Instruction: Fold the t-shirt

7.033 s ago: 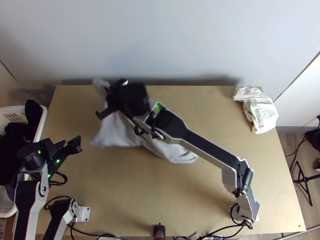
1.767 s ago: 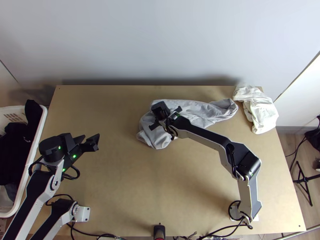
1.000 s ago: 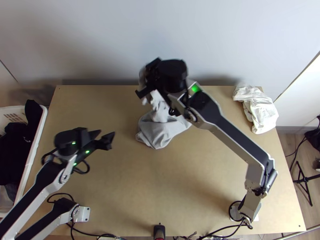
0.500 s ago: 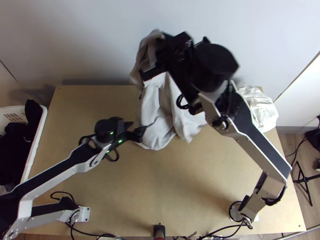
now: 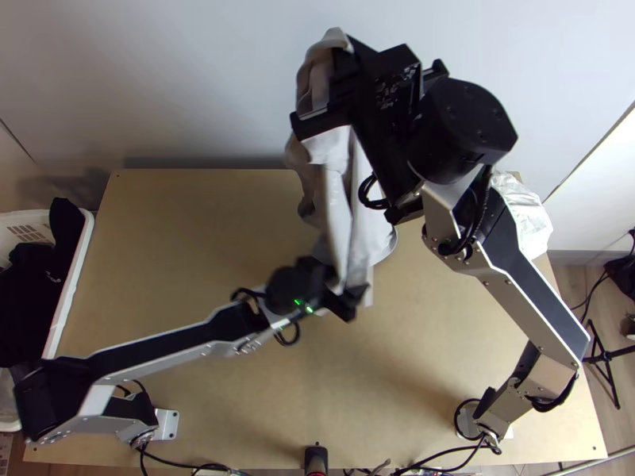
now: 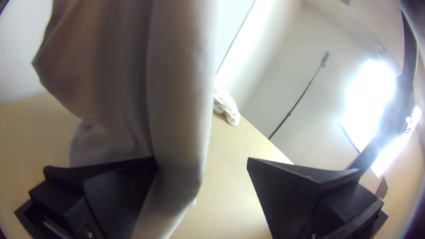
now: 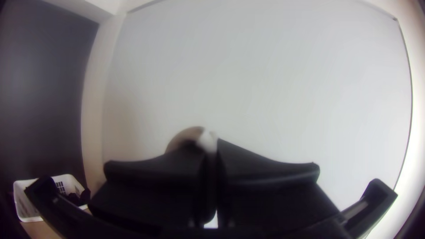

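Because the light-grey t-shirt (image 5: 340, 210) hung in loose, lengthwise folds above the middle of the table (image 5: 198, 381), I judged it light, soft and limp: safe to squeeze, but apt to swing and to slide out of a shallow pinch. Its lower end, nearest me, offered the next hold; a hem or corner there, taken well inside the edge, would have served better than the middle of a fold. Which part of the garment that end was, I could not tell.

Pose, near to far. My left arm stretched low across the table toward the middle, its gripper (image 6: 202, 159) standing wide open beside the hanging cloth. One fold crossed part of the gap between the fingers — close to one of them, though whether it touched I could not tell — and nothing was clamped there. Farther off, my right arm rose high and reached across the middle; its gripper (image 7: 211, 148) was closed on a bunched upper part of the shirt, some of which draped over beyond the fingers. The shirt was thus held at the top alone, unfolded. Beyond, at the far right corner, lay a crumpled white cloth (image 5: 520, 214) — apart from the work.
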You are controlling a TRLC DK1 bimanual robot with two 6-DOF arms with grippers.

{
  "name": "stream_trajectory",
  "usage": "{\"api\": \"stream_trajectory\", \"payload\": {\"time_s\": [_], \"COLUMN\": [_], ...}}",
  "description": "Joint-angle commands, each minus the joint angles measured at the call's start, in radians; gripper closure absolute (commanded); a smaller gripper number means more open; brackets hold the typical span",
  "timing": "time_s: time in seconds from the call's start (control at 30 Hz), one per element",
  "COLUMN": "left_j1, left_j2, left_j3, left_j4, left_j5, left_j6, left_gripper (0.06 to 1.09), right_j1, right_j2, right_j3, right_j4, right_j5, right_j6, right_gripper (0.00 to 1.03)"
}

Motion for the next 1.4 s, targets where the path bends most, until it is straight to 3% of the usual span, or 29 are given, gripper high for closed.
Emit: {"api": "stream_trajectory", "payload": {"time_s": [0.0,0.07,0.47,0.67,0.73,0.87,0.93,1.07,1.27,1.37], "left_j1": [-0.123,-0.126,-0.134,-0.112,-0.077,-0.020,0.014,0.038,0.084,0.173], "left_j2": [0.122,0.145,0.071,0.177,0.209,0.274,0.295,0.240,-0.031,-0.168], "left_j3": [0.043,0.054,0.010,-0.013,-0.012,0.017,0.028,0.016,-0.049,-0.087], "left_j4": [0.050,0.050,0.014,0.051,0.054,0.062,0.062,0.045,-0.010,-0.045], "left_j5": [-0.077,-0.125,-0.145,-0.316,-0.324,-0.370,-0.370,-0.370,-0.349,-0.266], "left_j6": [0.028,0.045,0.077,0.153,0.153,0.180,0.186,0.199,0.200,0.179], "left_gripper": [0.11,0.11,0.11,0.13,0.23,0.63,1.07,1.05,1.05,1.05], "right_j1": [-0.009,-0.009,-0.019,-0.004,-0.001,0.020,0.025,0.020,0.001,-0.003], "right_j2": [-0.022,-0.028,-0.034,-0.037,-0.040,-0.054,-0.057,-0.059,-0.059,-0.057], "right_j3": [-0.002,-0.005,-0.022,-0.013,-0.007,-0.002,-0.002,-0.002,-0.008,-0.011], "right_j4": [0.007,0.007,0.029,0.033,0.033,0.035,0.036,0.035,0.035,0.035], "right_j5": [0.017,0.021,0.041,0.041,0.041,0.041,0.041,0.043,0.044,0.047], "right_j6": [-0.012,-0.012,-0.023,-0.023,-0.024,-0.039,-0.055,-0.070,-0.073,-0.073], "right_gripper": [1.00,1.00,1.00,1.00,1.00,1.00,1.00,1.00,1.00,1.00]}}
